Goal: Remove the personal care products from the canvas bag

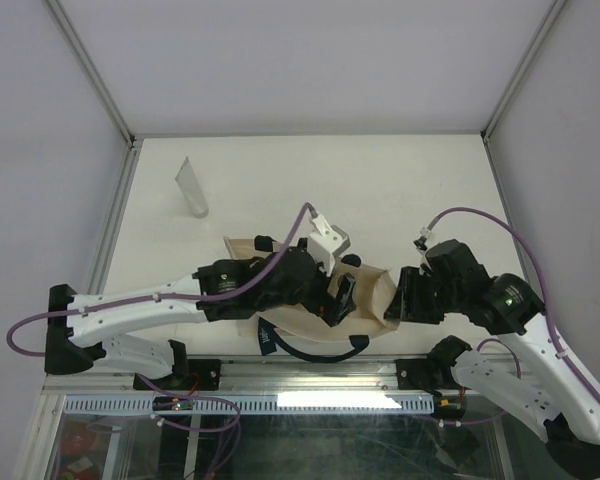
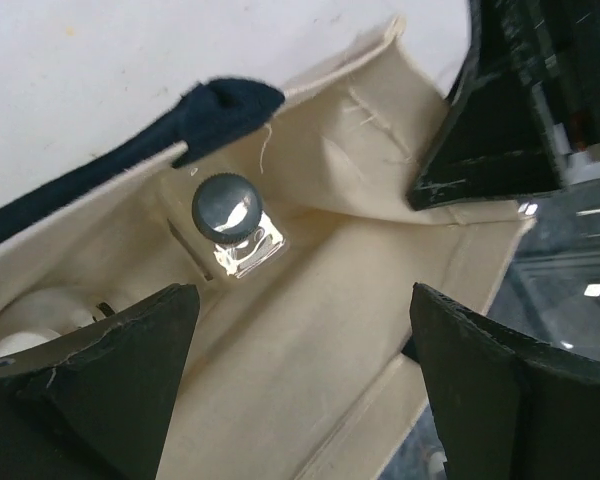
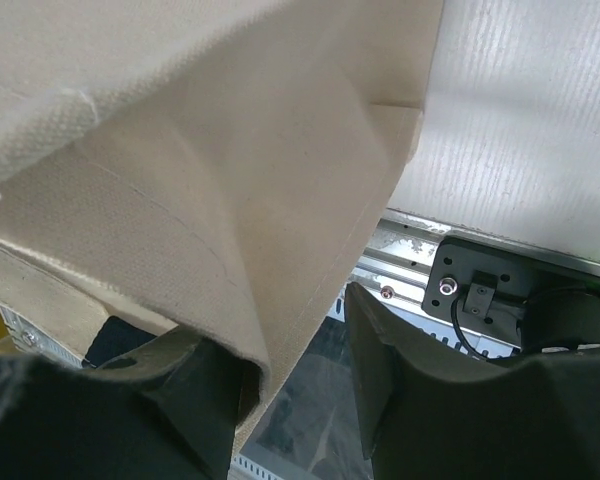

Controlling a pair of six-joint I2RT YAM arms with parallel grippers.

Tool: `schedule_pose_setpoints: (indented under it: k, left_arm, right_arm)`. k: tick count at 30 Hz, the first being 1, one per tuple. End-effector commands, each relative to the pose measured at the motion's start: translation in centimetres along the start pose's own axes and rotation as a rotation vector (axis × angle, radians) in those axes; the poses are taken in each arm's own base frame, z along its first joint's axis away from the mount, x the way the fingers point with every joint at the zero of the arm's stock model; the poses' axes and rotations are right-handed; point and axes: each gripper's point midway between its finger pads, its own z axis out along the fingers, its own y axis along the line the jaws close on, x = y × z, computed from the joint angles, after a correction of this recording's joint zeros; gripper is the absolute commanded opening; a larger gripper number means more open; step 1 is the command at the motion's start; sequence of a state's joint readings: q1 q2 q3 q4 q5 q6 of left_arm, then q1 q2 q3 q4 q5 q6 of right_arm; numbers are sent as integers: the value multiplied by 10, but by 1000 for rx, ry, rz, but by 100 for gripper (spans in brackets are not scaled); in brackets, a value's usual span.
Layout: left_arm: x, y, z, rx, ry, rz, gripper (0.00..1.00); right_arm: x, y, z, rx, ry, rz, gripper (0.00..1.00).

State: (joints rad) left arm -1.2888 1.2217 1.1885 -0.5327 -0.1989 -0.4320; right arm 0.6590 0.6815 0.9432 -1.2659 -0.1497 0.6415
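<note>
Inside the canvas bag (image 2: 330, 350), the clear bottle (image 2: 227, 212) is pointing its dark cap at the spread left fingers (image 2: 100, 380), sitting ahead of their gap. The right fingers (image 3: 430, 400), partly closed, are straddling the bag's wall.

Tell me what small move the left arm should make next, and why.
Probably ease the open left fingers a little deeper into the canvas bag, steering toward the clear bottle. Its dark cap faces the camera ahead of the fingers, off-centre and not yet between them, so closing now would likely miss.
</note>
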Motion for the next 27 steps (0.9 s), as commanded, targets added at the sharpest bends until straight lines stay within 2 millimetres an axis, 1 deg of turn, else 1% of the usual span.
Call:
schedule_pose_setpoints:
  k: [1,3,5,6,8,11,14,17,20,22,24,27]
  left_arm:
    - [8,10,16,-192,-8,-19,91]
    - [19,20,21,-287,24,-47,91]
    - [24,22,27,-328,47,-51,92]
    - [28,24,33,-355,61,-44,97]
    - [27,25,40,-391,70,-30,99]
    - [23,22,48,-414,55,-21,99]
    - [24,25,56,-451,53,-29,99]
    - [26,30,64,-506,57,-27,97]
    - [30,32,79,-546,76,-1,94]
    - [33,33,85,-575,94,4,90]
    - [35,33,88,-592,110,6,87]
    - [41,37,88,-615,133,2,82]
  right_arm:
    - [-3,-10,4,70,7,-12,46]
    - [-6,-11,2,85,-2,-26,46]
    - [-9,-13,0,100,-7,-39,46]
    - [-9,-14,0,107,-8,-43,46]
    - [-10,-15,0,115,-9,-53,46]
    - [-10,-15,0,114,-7,-60,46]
    - [-10,-16,-1,116,-7,-66,46]
    - [-13,-16,-3,119,-18,-70,46]
    - [-15,-14,-4,118,-26,-73,47]
    - [-16,-13,-4,118,-26,-73,47]
    - [-17,-13,-4,117,-27,-74,47]
    - [-19,-13,-7,121,-34,-78,47]
